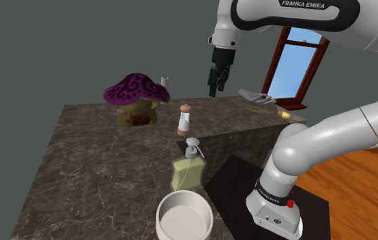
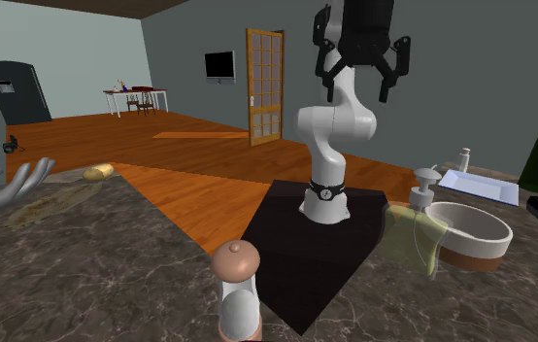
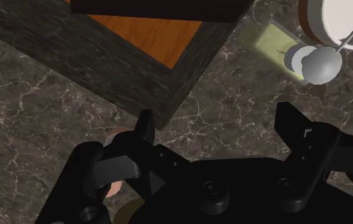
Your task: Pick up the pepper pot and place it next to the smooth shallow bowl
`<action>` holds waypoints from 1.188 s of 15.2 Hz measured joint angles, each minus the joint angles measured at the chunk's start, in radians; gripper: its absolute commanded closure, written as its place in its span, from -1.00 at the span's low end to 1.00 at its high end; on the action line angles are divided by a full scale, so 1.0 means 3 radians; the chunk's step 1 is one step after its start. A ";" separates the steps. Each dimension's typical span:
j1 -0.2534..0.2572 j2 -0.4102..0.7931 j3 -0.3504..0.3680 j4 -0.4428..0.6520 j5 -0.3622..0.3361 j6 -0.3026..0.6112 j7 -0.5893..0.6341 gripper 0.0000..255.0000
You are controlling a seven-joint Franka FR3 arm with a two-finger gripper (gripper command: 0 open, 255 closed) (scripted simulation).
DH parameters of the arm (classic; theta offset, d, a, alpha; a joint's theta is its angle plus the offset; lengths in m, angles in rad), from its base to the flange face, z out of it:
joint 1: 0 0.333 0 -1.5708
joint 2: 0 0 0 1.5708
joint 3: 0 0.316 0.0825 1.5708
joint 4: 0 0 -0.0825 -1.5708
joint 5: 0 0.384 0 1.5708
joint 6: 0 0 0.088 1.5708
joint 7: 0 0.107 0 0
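In the wrist view the gripper (image 3: 217, 121) hides most of the pepper pot (image 3: 113, 188)

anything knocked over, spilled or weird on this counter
Nothing is spilled or toppled. The pepper pot stands upright, and so does the soap bottle beside the bowl. The one oddity is a grey hand-shaped thing lying on the counter, at the second exterior view's left.
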 measured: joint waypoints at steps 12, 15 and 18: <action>-0.0188 0.0891 -0.0124 -0.0007 -0.0340 0.0939 -0.0184 -1.00; -0.0258 0.1194 -0.0187 0.0060 -0.0450 0.1199 -0.0251 -1.00; -0.0303 0.1516 -0.0207 0.0174 -0.0540 0.1426 -0.0250 -1.00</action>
